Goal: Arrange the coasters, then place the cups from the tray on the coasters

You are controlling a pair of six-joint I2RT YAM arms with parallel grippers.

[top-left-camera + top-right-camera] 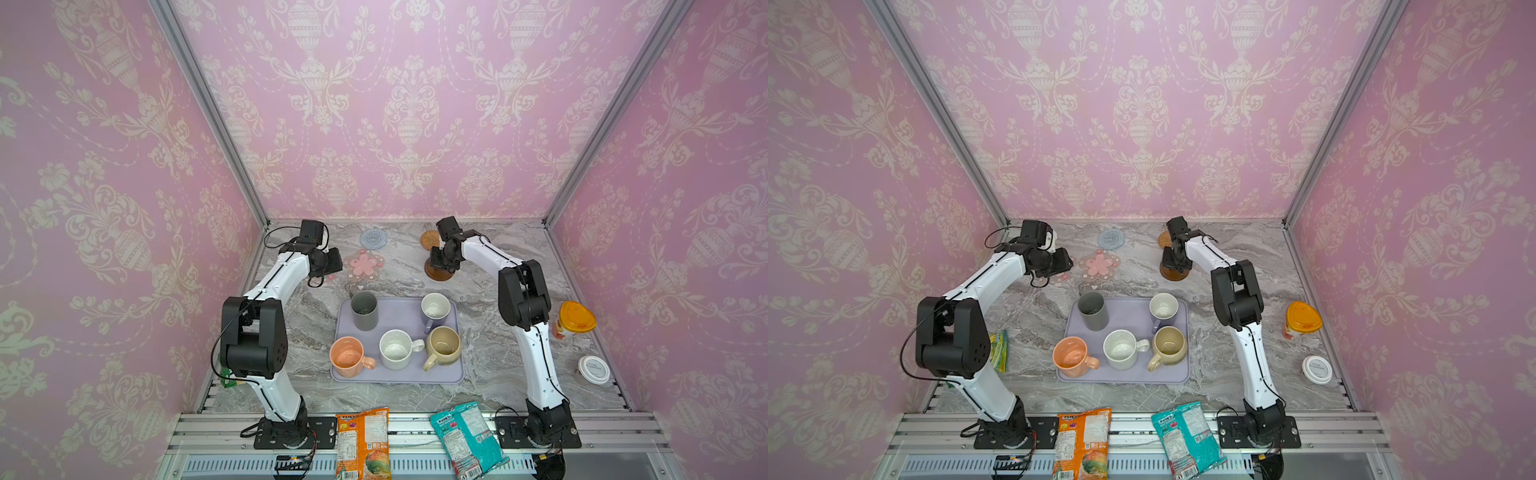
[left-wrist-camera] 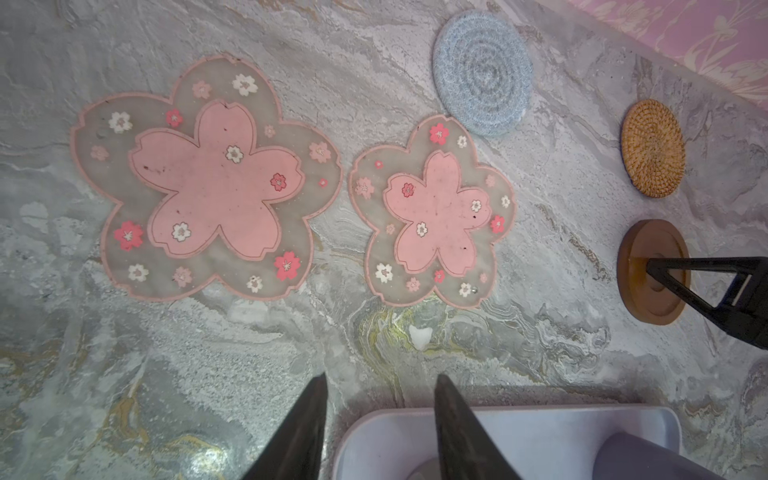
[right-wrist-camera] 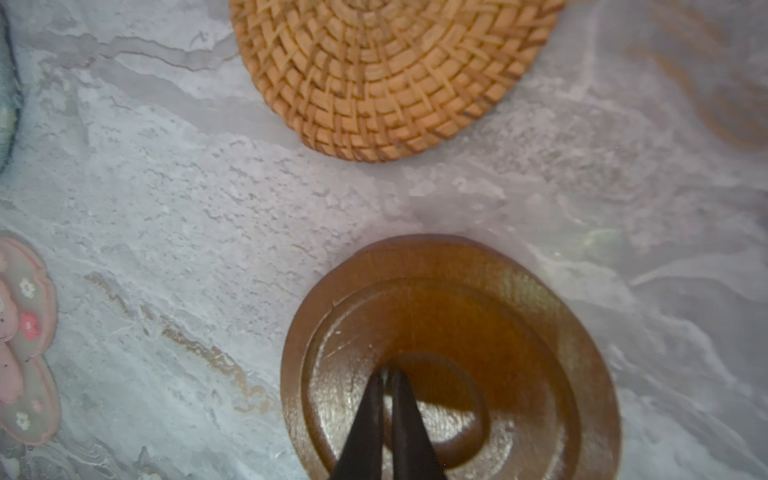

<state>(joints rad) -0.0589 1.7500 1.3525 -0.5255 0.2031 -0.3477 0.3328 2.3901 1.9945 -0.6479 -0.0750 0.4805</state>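
You're getting both top views shooting down from high over the near edge, catching the whole marble table (image 1: 486, 365) with the tray (image 1: 399, 311) sitting mid-table. Your left wrist cam is hanging mid-height over the two flower coasters (image 2: 216, 183), at the tray's 11 o'clock. Your right wrist cam is hugging the brown wooden coaster (image 3: 457, 316), at 1 o'clock; both wrist cams are sharing it and the rattan coaster (image 3: 386, 70).

Left arm (image 1: 282, 274) and right arm (image 1: 536, 361): white shells, bulky black joint housings, thin black cables, bolted black base plates (image 1: 324, 430); the left tool (image 2: 381, 377) has tapering black fingers (image 2: 299, 436).
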